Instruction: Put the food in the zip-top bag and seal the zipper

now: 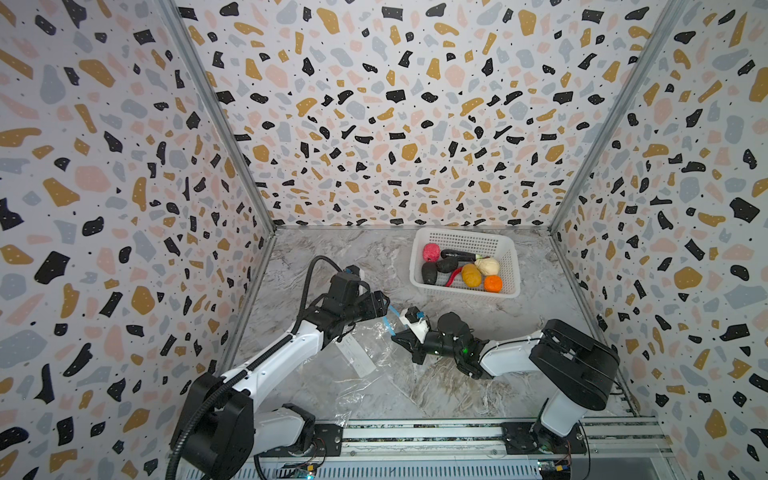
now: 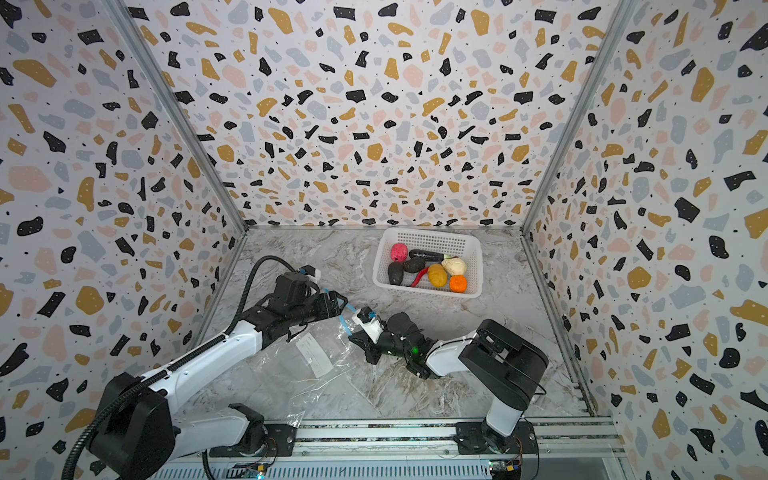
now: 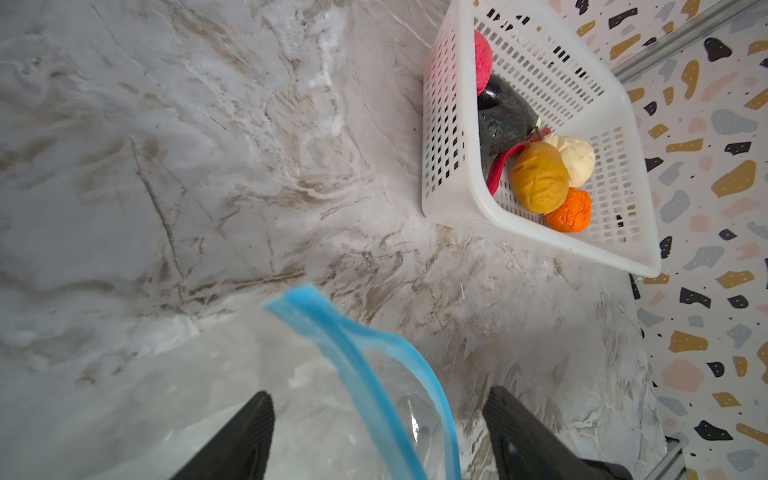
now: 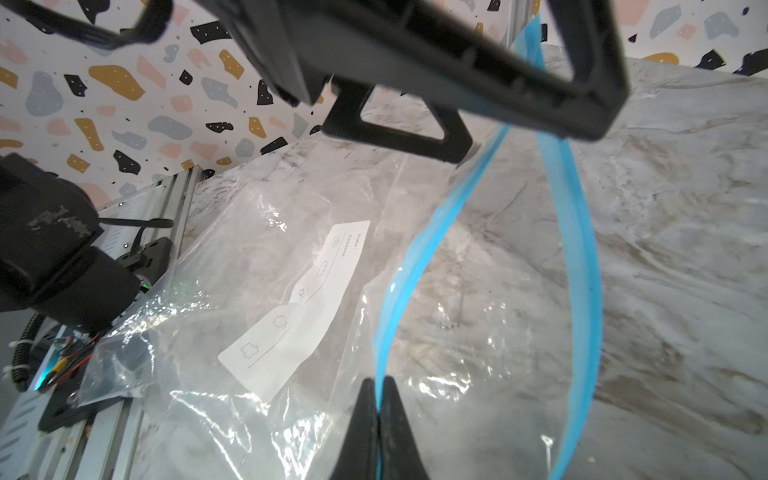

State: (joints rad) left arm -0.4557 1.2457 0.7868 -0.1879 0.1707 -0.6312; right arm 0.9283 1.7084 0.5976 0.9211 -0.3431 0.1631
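STAGE early, nothing bagged | food (image 1: pixel 471 274) all in basket (image 1: pixel 465 291) | zip-top bag (image 4: pixel 232 257) on bench (image 1: pixel 415 386), mouth parted | your right fingers (image 4: pixel 361 436) pinch zipper (image 4: pixel 407 291) | left fingers (image 3: pixel 237 440) wide, straddling it | you must load, seal

Bare table (image 1: pixel 353 257) lies open between basket (image 1: pixel 465 294) and bag (image 1: pixel 376 338); left hand (image 1: pixel 386 301) and right hand (image 1: pixel 397 336) crowd its mouth.

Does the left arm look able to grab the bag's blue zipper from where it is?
Probably yes: the left gripper is open, the zipper appears to run between its jaws, and nothing looks in the way.
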